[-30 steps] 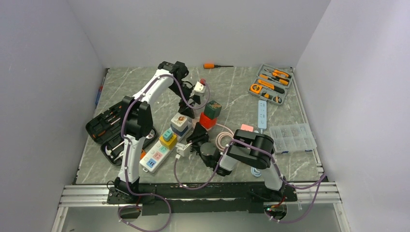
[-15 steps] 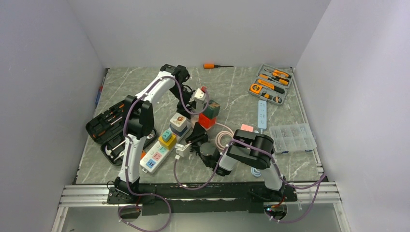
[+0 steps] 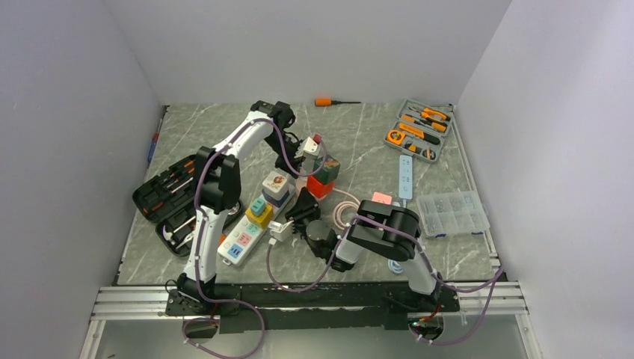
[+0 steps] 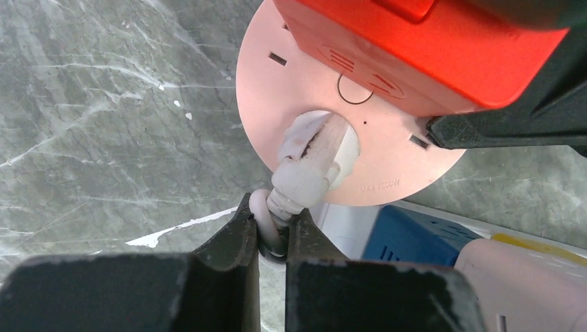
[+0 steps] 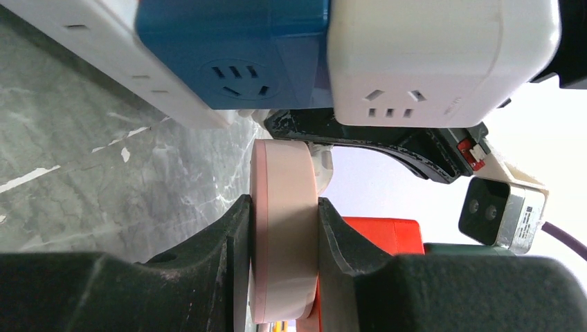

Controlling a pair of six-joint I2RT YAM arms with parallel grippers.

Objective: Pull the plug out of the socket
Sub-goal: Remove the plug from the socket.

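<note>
From above, two arms reach over one grey marbled table (image 3: 359, 142). One long white power strip (image 3: 241, 241) lies near the left arm and carries four cube adapters. One red-and-green block stack (image 3: 326, 176) stands just beyond it. Farther off lie one orange-handled screwdriver (image 3: 324, 101), one grey tray of orange tools (image 3: 419, 131), one slim light-blue strip (image 3: 404, 173), one clear compartment box (image 3: 452, 213) and one open black tool case (image 3: 166, 200). The left gripper (image 3: 293, 170) and the right gripper (image 3: 303, 203) meet between the strip and the blocks. Their jaws are too small to read here.

In the left wrist view, one pink round plastic socket disc (image 4: 277, 104) faces the camera. One white rubber plug (image 4: 311, 162) is seated near its edge. The left gripper (image 4: 273, 225) sits at the cord end of the plug. Its black fingers (image 4: 235, 238) are pressed together on the plug's ribbed neck, where the cord leaves it. A red block (image 4: 429, 48) sits on the disc's near face.

In the right wrist view, the same disc (image 5: 280, 173) appears edge-on. The right gripper (image 5: 284, 228) pinches it across its thickness, one finger on each flat face. One blue cube adapter (image 5: 235, 48) and one white cube adapter (image 5: 443, 55) sit side by side above, touching. The plug itself is partly hidden here.
</note>
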